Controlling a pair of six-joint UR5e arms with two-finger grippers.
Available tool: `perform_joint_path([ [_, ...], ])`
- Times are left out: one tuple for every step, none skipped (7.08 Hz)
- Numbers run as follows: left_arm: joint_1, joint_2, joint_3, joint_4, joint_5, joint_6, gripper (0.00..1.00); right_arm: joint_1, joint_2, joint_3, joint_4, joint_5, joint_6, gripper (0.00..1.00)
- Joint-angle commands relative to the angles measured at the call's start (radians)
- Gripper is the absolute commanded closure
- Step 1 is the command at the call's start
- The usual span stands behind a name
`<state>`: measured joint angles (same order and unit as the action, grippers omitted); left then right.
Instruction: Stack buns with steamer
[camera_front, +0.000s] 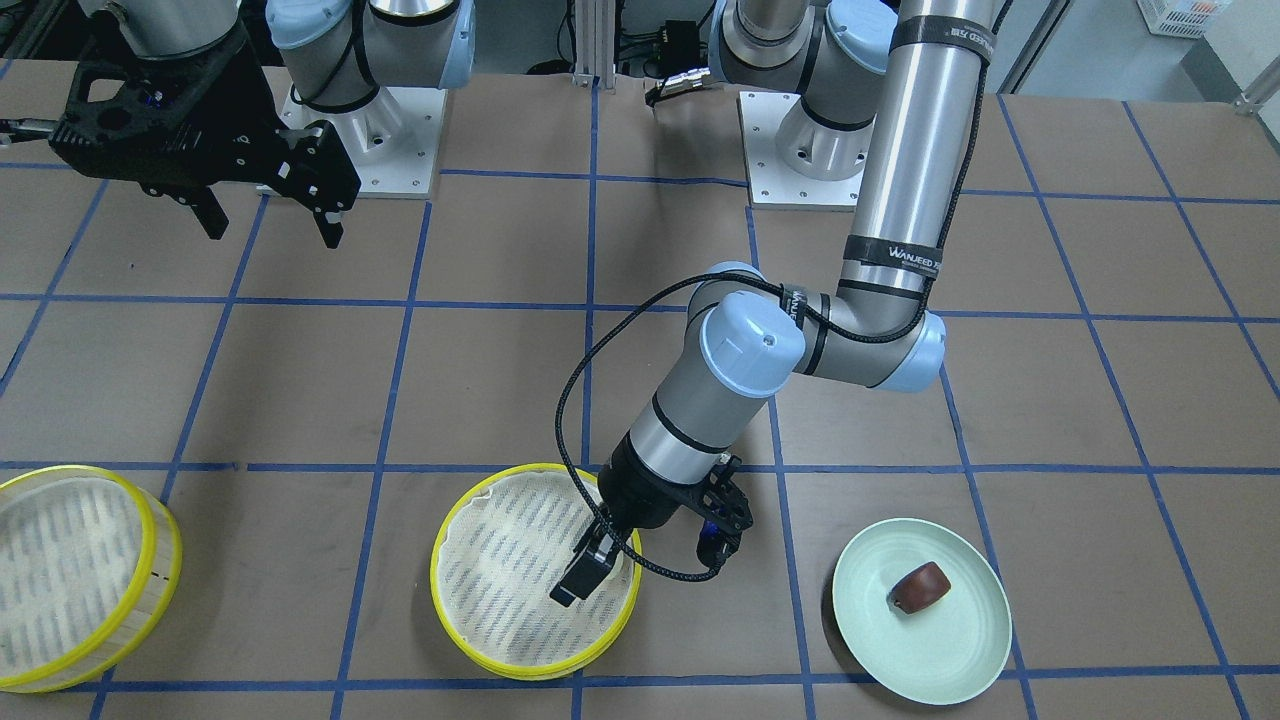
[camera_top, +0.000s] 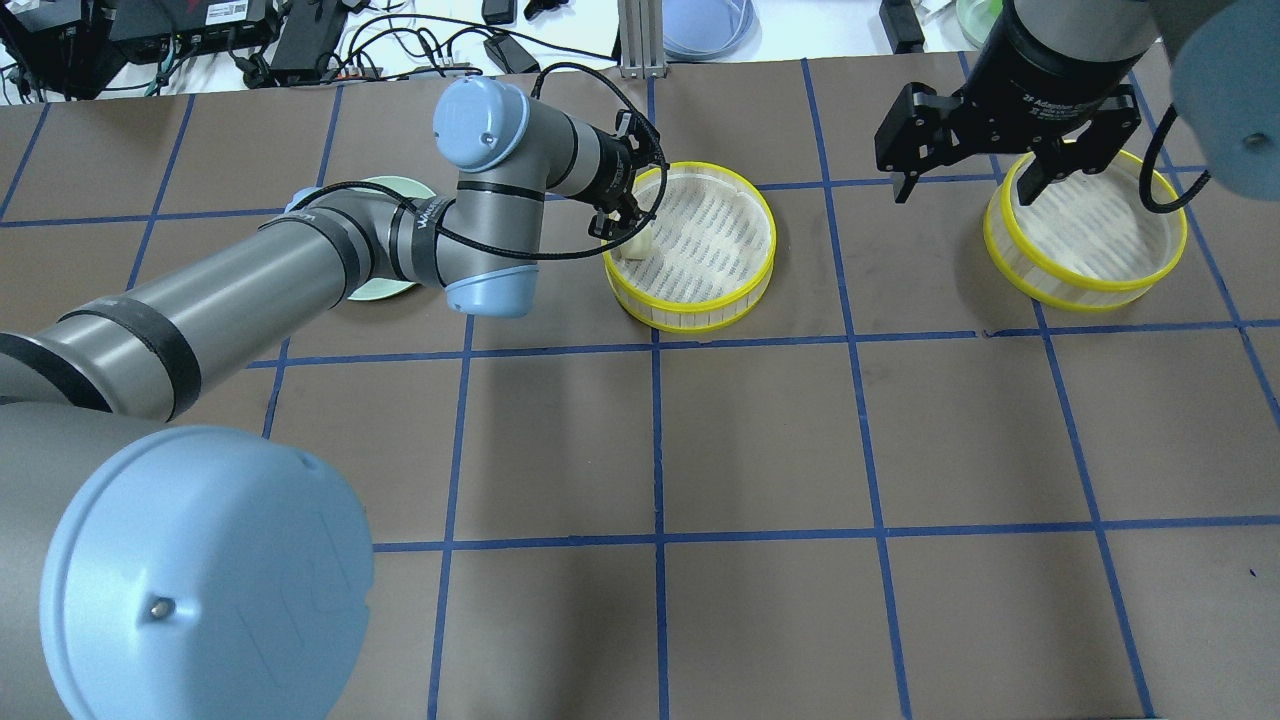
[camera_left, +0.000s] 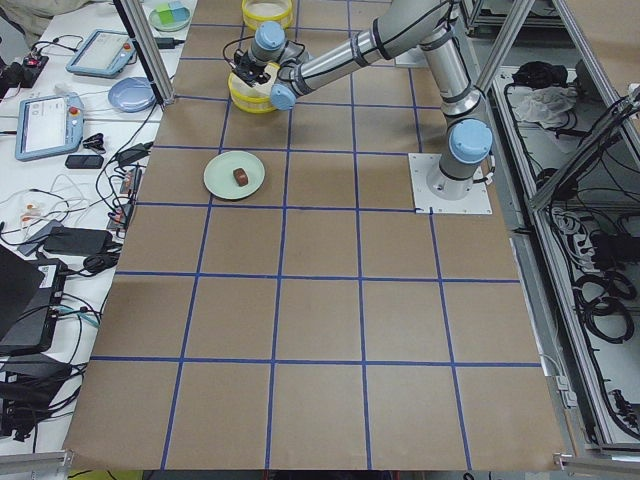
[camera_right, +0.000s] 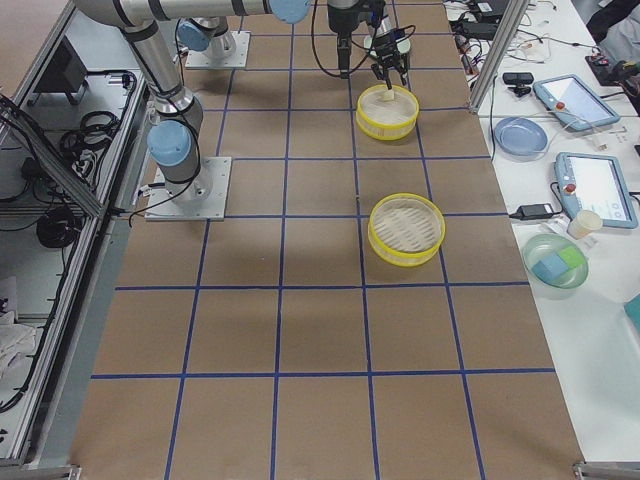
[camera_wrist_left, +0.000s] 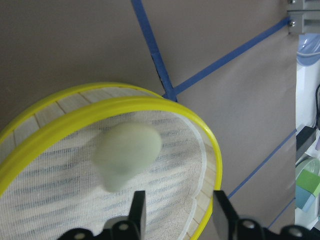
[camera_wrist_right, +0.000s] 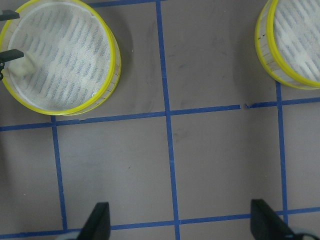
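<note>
The cream-white bun (camera_top: 635, 243) is inside the middle steamer tier (camera_top: 705, 245), near its left rim. It looks blurred in the left wrist view (camera_wrist_left: 127, 152), lying beyond the fingertips and not between them. My left gripper (camera_top: 622, 228) hangs over that tier, open and empty (camera_wrist_left: 178, 195). The dark reddish-brown bun (camera_front: 922, 586) lies on the pale green plate (camera_front: 925, 665). The second steamer tier (camera_top: 1085, 240) stands at the right, empty. My right gripper (camera_top: 966, 185) is open and empty, raised beside that tier.
The brown table top carries a grid of blue tape lines. The left arm's elbow (camera_top: 480, 200) covers most of the green plate in the overhead view. Tablets, dishes and cables lie along the far table edge (camera_left: 110, 95).
</note>
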<state>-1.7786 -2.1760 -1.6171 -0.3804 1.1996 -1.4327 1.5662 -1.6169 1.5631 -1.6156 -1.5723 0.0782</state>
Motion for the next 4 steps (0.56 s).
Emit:
perform_joint_path([
  [0.010, 0.027, 0.017, 0.000, -0.002, 0.005, 0.00, -0.003, 0.006, -0.001, -0.007, 0.003, -0.003, 0.00],
  [0.049, 0.057, 0.043, -0.015, -0.012, 0.049, 0.00, -0.026, 0.012, -0.006, -0.010, 0.030, -0.003, 0.00],
  [0.100, 0.085, 0.057, -0.079, -0.032, 0.186, 0.00, -0.079, 0.015, -0.012, -0.010, 0.073, -0.020, 0.00],
  [0.157, 0.102, 0.063, -0.090, -0.031, 0.382, 0.00, -0.156, 0.052, -0.015, -0.010, 0.075, -0.129, 0.00],
])
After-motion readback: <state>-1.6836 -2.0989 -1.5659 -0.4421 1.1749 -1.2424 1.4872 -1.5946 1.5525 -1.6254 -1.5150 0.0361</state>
